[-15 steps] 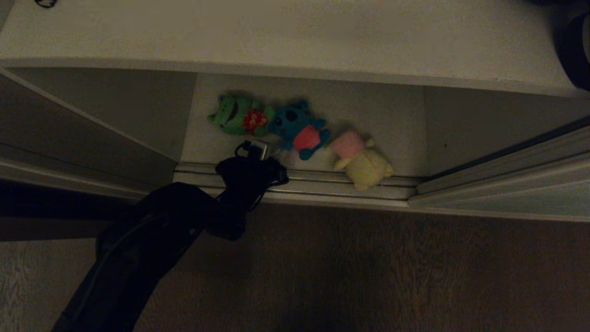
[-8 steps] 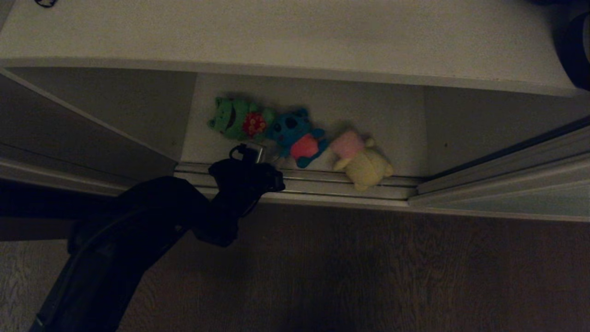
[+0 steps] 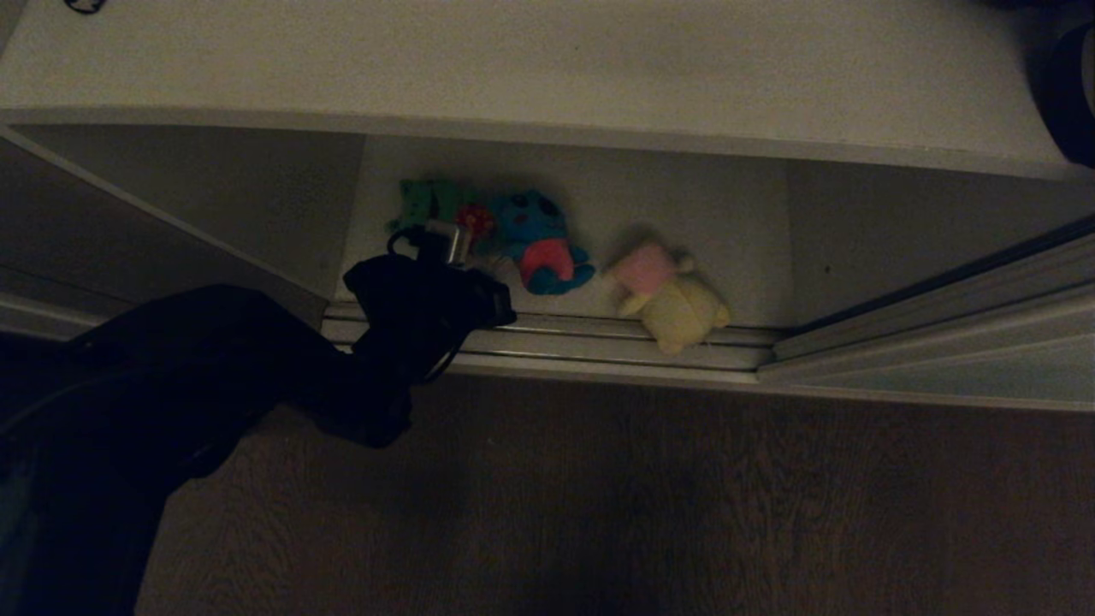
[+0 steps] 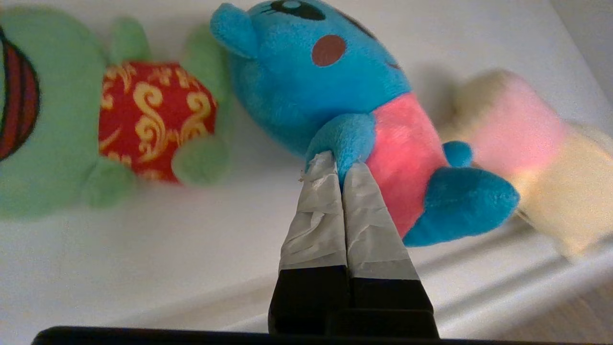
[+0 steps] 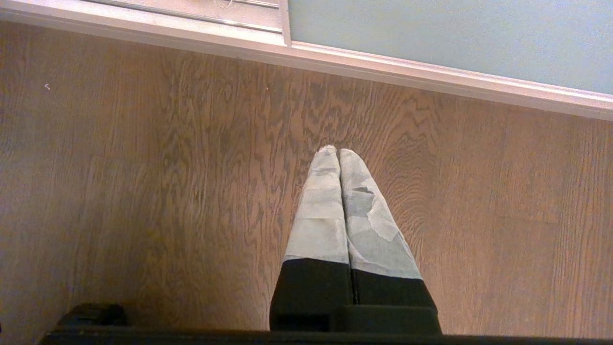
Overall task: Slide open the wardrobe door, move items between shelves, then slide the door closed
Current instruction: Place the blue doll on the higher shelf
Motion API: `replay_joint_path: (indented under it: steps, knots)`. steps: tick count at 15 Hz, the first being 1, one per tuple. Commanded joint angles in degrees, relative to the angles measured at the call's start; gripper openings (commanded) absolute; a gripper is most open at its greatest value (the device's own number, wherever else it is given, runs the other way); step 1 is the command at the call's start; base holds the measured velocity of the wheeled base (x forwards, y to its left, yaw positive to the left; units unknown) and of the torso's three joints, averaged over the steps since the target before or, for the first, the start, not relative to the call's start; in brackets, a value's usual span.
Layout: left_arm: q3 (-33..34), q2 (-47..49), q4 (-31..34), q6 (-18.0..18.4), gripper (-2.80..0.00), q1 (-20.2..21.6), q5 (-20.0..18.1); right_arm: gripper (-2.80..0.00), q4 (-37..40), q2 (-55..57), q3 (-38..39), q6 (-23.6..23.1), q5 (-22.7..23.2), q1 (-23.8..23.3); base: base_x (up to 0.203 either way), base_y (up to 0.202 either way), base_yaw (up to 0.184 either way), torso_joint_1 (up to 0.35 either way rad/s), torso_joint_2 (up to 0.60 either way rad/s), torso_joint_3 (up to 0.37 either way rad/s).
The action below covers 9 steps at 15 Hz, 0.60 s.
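**Wardrobe, lower shelf: blue toy gripped by one arm**

Step in hand, as judged: moving items between shelves. Door already slid aside; toy taken, transfer to another shelf not yet made.

- Left gripper point(image 4: 337, 165): jaws clenched on the small arm of the blue plush toy point(image 4: 335, 91). Grip thin, only a pinch of plush between the taped fingertips point(image 4: 318, 201).
- Blue plush toy, pink belly: on the lower shelf point(image 3: 684, 201), middle of the row of three.
- Green plush toy point(image 4: 72, 120), red patterned front: just beside the blue plush toy, on its far side from the cream one, partly hidden behind the wrist in the head view.
- Cream-yellow plush toy point(image 3: 671, 299), pink part: on the other side of the blue plush toy, slightly apart from it, lying at the shelf's front edge against the floor track point(image 3: 599, 346).
- Upper shelf point(image 3: 547, 60): wide pale board above the blue plush toy, overhanging the opening.
- Sliding wardrobe door point(image 5: 455, 38): grey-green panel, drawn off to the cream toy's side of the opening.
- Right gripper point(image 5: 339, 151): parked over the wooden floor point(image 5: 143, 191), jaws clenched on nothing.

Next move, as judged: lift clear without dragging the neighbours, then out past the upper shelf's front edge. Obstacles: that overhanging edge, the track lip, the green toy close by. Risk: limb slipping from so slight a pinch.
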Motion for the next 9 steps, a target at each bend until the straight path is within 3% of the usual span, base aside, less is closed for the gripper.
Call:
replay_joint_path:
  steps: [1,9]
  knots:
    - [5.65,-5.25,-0.06,-0.2,-2.8,-1.04,0.4,-2.8,0.07,-0.01,0.01,-0.03,0.04,0.02,0.0,0.0,0.0,0.0,0.0,0.0]
    - [22.59,-21.02,5.05,-0.74,-2.8,-5.9,4.21,-2.8,0.06,-0.01,0.01,-0.03,0.04,0.02,0.0,0.0,0.0,0.0,0.0,0.0]
